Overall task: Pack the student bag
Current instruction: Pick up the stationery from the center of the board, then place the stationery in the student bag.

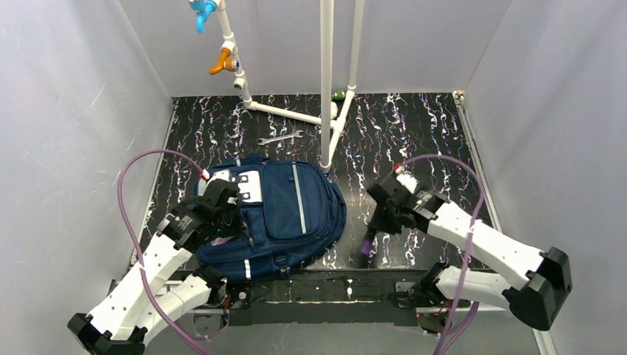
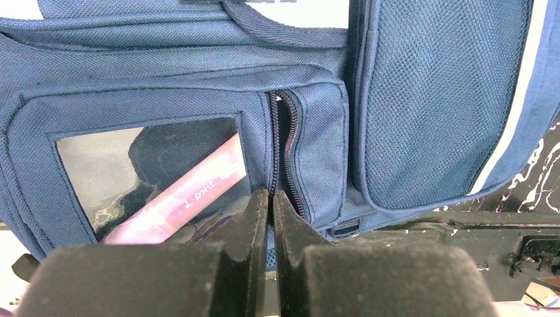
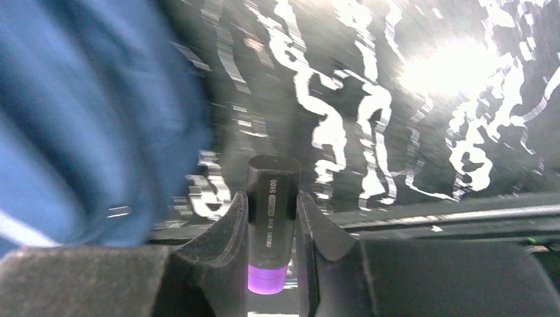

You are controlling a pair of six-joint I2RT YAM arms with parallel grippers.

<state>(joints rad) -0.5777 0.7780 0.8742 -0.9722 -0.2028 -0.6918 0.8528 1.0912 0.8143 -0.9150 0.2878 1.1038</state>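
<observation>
the bag (image 1: 303, 211) lies flat on the left half of the dark marbled table (image 1: 414, 133), front pockets up, with its grey patch (image 1: 248, 185) at the far left.

the left gripper (image 2: 271, 198) is over the bag's near-left part. its fingers are pressed together with only a hairline gap between them. their tips are at the zipper (image 2: 285, 152) of a small pocket (image 2: 198, 105), and that zipper is partly open. whether the tips pinch the zipper pull cannot be told. the pocket has a clear window (image 2: 99, 165), and a pink pen (image 2: 191, 195) shows through it, lying slanted inside.

the right gripper (image 3: 271, 198) is just right of the bag and apart from it, over bare table. its fingers are clamped on a black marker (image 3: 273, 175) with a purple end (image 3: 267, 277). the marker sits lengthwise between the fingers, and its black end reaches past their tips. the bag is only a blue blur at the left of the right wrist view.

farther back, a wrench (image 1: 279, 138) lies on the table near the foot of a white pipe frame (image 1: 326, 74).
</observation>
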